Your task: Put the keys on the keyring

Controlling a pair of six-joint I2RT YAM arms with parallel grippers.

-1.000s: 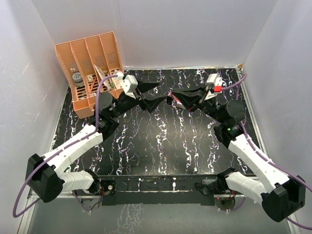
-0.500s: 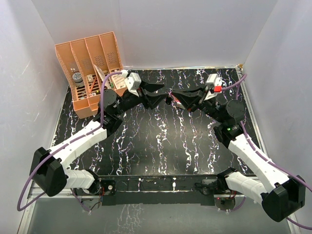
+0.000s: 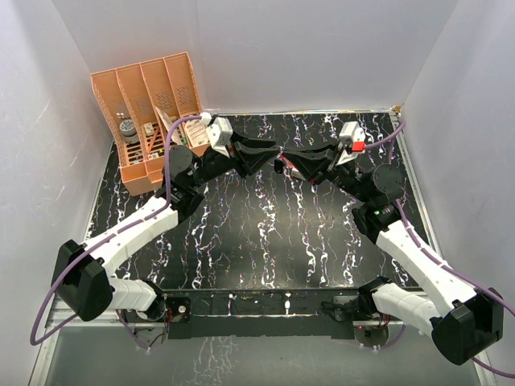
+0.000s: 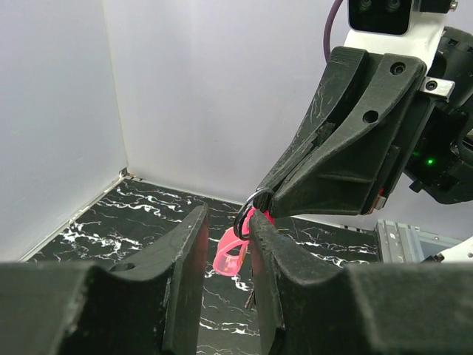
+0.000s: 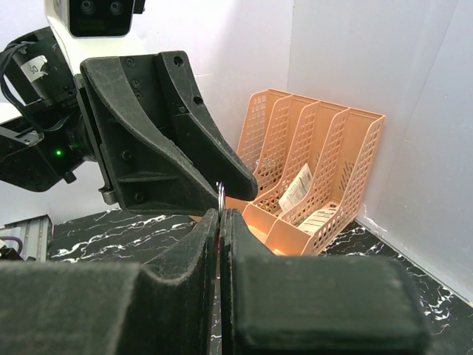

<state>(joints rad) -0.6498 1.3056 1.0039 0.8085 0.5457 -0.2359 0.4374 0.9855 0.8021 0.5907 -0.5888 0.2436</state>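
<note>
My right gripper (image 3: pixel 283 155) is shut on the small round ring (image 5: pixel 221 194) of the keyring and holds it above the middle of the black marbled table (image 3: pixel 265 233). In the left wrist view the ring (image 4: pixel 250 211) sticks out of the right gripper's tips (image 4: pixel 267 198), and the magenta-pink strap (image 4: pixel 231 253) hangs below it. A thin small piece (image 4: pixel 250 297) dangles under the strap; it looks like the key, but it is too small to be sure. My left gripper (image 3: pixel 272 151) is open, tip to tip with the right one. Its fingers (image 4: pixel 260 244) flank the strap, and one touches the ring.
An orange four-slot file rack (image 3: pixel 153 104) with papers and small items stands at the back left; it also shows in the right wrist view (image 5: pixel 318 185). White walls close in the table on three sides. A metal rail (image 4: pixel 414 237) runs along the right edge.
My left gripper has moved right until its tips meet the right gripper at the ring. The right arm has hardly moved.
</note>
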